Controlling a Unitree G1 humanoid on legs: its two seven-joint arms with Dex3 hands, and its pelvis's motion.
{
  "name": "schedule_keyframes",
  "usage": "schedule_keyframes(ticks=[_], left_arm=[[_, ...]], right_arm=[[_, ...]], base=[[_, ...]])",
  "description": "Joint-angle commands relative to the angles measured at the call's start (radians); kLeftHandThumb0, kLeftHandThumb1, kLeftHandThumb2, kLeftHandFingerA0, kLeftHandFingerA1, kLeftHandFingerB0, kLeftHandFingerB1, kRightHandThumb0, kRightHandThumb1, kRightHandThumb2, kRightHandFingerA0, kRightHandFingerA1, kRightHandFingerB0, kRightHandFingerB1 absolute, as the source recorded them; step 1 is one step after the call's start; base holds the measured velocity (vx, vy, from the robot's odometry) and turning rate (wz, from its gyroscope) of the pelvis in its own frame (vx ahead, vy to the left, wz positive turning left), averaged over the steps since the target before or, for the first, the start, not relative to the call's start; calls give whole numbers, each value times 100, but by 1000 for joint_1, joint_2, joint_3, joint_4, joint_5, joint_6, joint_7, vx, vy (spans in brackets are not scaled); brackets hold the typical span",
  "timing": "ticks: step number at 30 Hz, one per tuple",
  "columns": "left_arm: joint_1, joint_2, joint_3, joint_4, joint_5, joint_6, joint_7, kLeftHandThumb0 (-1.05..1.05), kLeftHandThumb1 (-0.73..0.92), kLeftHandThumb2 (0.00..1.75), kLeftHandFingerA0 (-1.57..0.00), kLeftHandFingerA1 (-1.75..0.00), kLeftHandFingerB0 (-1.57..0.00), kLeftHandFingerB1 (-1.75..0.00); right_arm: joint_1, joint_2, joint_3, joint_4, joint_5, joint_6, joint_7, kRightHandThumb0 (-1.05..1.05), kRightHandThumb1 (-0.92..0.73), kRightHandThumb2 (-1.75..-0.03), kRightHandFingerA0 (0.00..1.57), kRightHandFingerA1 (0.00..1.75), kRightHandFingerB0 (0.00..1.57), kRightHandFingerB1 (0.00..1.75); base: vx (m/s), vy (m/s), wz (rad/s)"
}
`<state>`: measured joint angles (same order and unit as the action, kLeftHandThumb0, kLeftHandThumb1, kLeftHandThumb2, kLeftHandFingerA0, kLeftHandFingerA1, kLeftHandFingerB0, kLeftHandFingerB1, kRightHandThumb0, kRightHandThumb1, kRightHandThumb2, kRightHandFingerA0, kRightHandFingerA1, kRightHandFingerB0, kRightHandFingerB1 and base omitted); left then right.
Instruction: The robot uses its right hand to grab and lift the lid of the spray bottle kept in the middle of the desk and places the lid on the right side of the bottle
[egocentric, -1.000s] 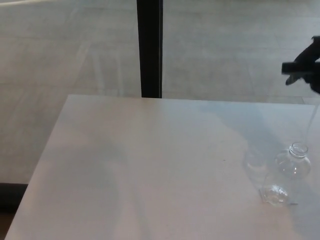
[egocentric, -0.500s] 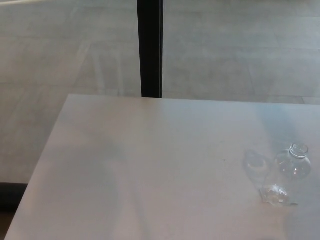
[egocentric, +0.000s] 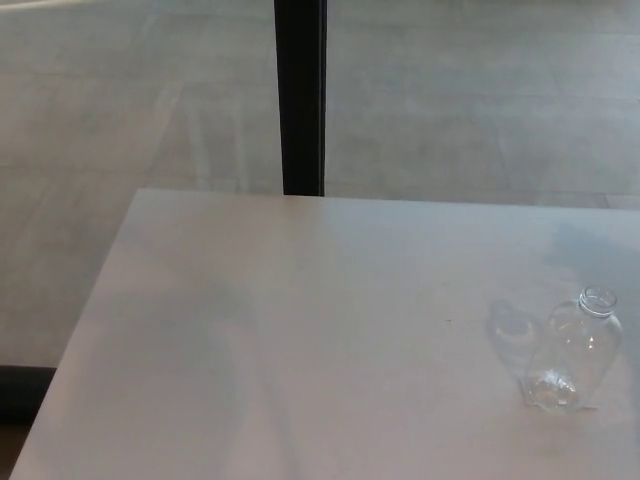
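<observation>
Floor: a pale grey, smooth floor fills the far half of the view, beyond the desk.
Desk: a wide, white, flat-topped desk takes up the near half. Its far edge runs straight across the middle of the view, and its left edge slants down towards the near left corner.
Post: a black, upright post stands on the floor just behind the desk's far edge, a little left of centre.
Bottle: a clear, colourless plastic spray bottle stands on the desk near the right edge of the view, closer to the near side than the far side.
Bottle direction: it stands on its base, its long axis vertical, though from above it appears leaning up and to the right. Its round, open mouth points upwards with no lid on it.
Shadow: a faint, pale shadow of the bottle lies on the desk, touching the bottle's left side.
Lid: none shows in the view.
Hands: neither robot hand is in the view, so how the fingers stand, and what they hold or touch, cannot be told.
Open room: the desk top to the left of the bottle is bare white surface out to the left edge. To the right, only a narrow strip of desk shows before the view ends.
</observation>
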<state>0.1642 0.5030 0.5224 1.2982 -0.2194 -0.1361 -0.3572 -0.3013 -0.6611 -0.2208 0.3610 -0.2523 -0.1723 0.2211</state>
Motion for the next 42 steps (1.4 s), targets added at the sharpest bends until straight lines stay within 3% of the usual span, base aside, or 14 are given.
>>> schedule_keyframes(ticks=[1, 7, 8, 9, 13, 14, 15, 16, 20, 23, 26, 27, 28, 42], left_arm=[[-2, 11, -4, 2, -2, -31, 13, -79, 83, 65, -59, -47, -42, -38], [4, 11, -8, -7, -1, -39, 2, -81, 83, 64, -58, -50, -42, -38], [1, 11, -6, -6, -4, -37, 2, -78, 65, 106, -53, -61, -33, -51], [-1, 13, -9, -7, -1, -36, 3, -79, 83, 65, -56, -49, -41, -39], [-4, 12, -11, -3, 2, -32, 5, -80, 83, 65, -55, -46, -39, -37], [-2, 11, -10, -8, 0, -32, 2, -78, 66, 106, -48, -59, -32, -50], [-1, 9, -6, -10, -6, -33, -1, -79, 83, 65, -54, -49, -40, -39], [-1, 8, -4, -10, -9, -34, -3, -77, 65, 105, -48, -60, -34, -52], [0, 5, -6, -10, -6, -40, 0, -79, 83, 65, -57, -49, -41, -39], [2, 1, -2, -7, -9, -46, -4, -81, 82, 65, -57, -50, -41, -39], [2, 2, -4, -6, -7, -46, -5, -82, 82, 65, -57, -50, -41, -39], [1, 2, -4, -5, -7, -45, -5, -81, 65, 106, -49, -59, -33, -51], [0, 4, -8, -3, -2, -42, 0, -82, 83, 66, -56, -48, -41, -38], [-1, 6, -9, 4, 0, -38, 14, -82, 82, 65, -60, -48, -43, -38]], right_arm=[[113, 41, 98, 102, -116, -147, -170, -33, -71, -71, 88, 159, 90, 72], [133, 19, 217, 170, -239, -222, -288, -33, -74, -66, 85, 150, 79, 60], [132, 11, 249, 188, -275, -238, -323, -32, -74, -66, 87, 147, 78, 60], [130, 6, 276, 203, -306, -247, -354, -33, -74, -65, 88, 141, 76, 57], [118, -2, 330, 233, -337, -245, -387, -37, -73, -61, 91, 127, 74, 52], [116, 0, 335, 236, -333, -240, -380, -38, -72, -61, 90, 124, 72, 51], [113, 2, 345, 244, -328, -236, -375, -39, -71, -61, 85, 121, 69, 50], [111, 1, 352, 247, -328, -229, -370, -42, -72, -61, 81, 109, 65, 47], [100, -8, 385, 268, -327, -233, -368, -49, -69, -62, 72, 106, 57, 41], [114, -48, 420, 209, -348, -174, -297, -73, -49, -90, 0, 30, 8, 33], [118, -56, 425, 195, -340, -163, -294, -79, -64, -60, 0, 21, 3, 28], [126, -69, 414, 156, -315, -140, -236, -99, -59, -95, 0, 0, 0, 8], [134, -77, 403, 128, -291, -126, -194, -99, -59, -94, 0, 0, 0, 6], [232, -237, 194, -116, -104, 4, 66, -105, -62, -102, 0, 2, 0, 9]], base=[[0, 0, 0], [0, 0, 0], [0, 0, 0], [0, 0, 0], [0, 0, 0], [0, 0, 0], [0, 0, 0], [0, 0, 0], [0, 0, 0], [0, 0, 0], [0, 0, 0], [0, 0, 0], [0, 0, 0], [0, 0, 0]])
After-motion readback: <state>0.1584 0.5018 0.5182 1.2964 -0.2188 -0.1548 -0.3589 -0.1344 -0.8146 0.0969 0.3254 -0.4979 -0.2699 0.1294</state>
